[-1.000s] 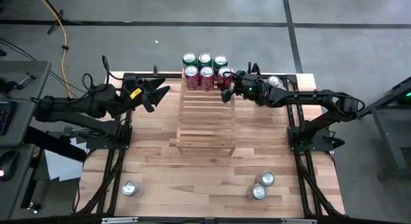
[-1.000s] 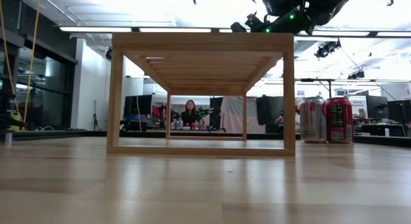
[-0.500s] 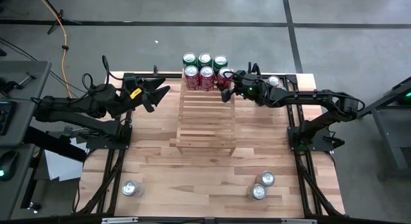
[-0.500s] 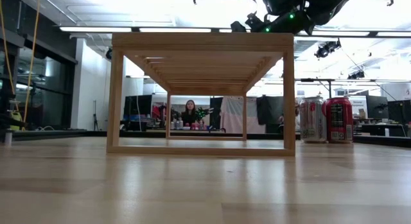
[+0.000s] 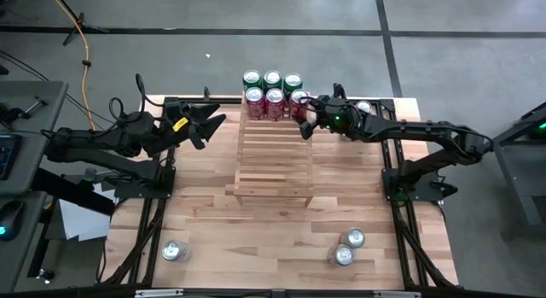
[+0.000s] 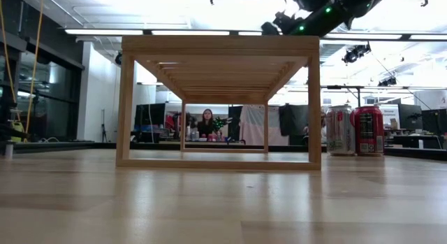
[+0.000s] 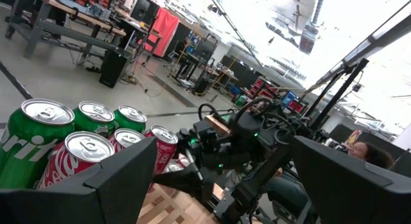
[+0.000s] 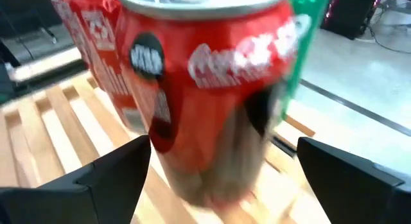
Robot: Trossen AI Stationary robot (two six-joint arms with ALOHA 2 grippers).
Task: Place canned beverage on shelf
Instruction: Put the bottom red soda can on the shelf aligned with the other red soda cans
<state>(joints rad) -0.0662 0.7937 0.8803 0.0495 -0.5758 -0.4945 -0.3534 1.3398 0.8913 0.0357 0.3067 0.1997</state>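
Six cans (image 5: pixel 273 91) stand at the shelf's (image 5: pixel 274 161) twelve o'clock end, the newest just set down. The right gripper (image 5: pixel 307 125) gapes wide and empty beside it; the left gripper (image 5: pixel 207 127) waits wide at ten o'clock (four cans (image 5: pixel 348 247) remain on the table).

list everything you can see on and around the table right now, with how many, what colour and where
shelf: one, light wood, slatted, table centre.
green cans: three, in a row at the shelf's far end.
red cans: three, in a row just in front of the green ones.
loose cans: four, silver tops; one near left, two near right, one far right.
person: one, dark top, in the room behind.
left gripper: open, left of the shelf.
right gripper: open, by the rightmost red can.
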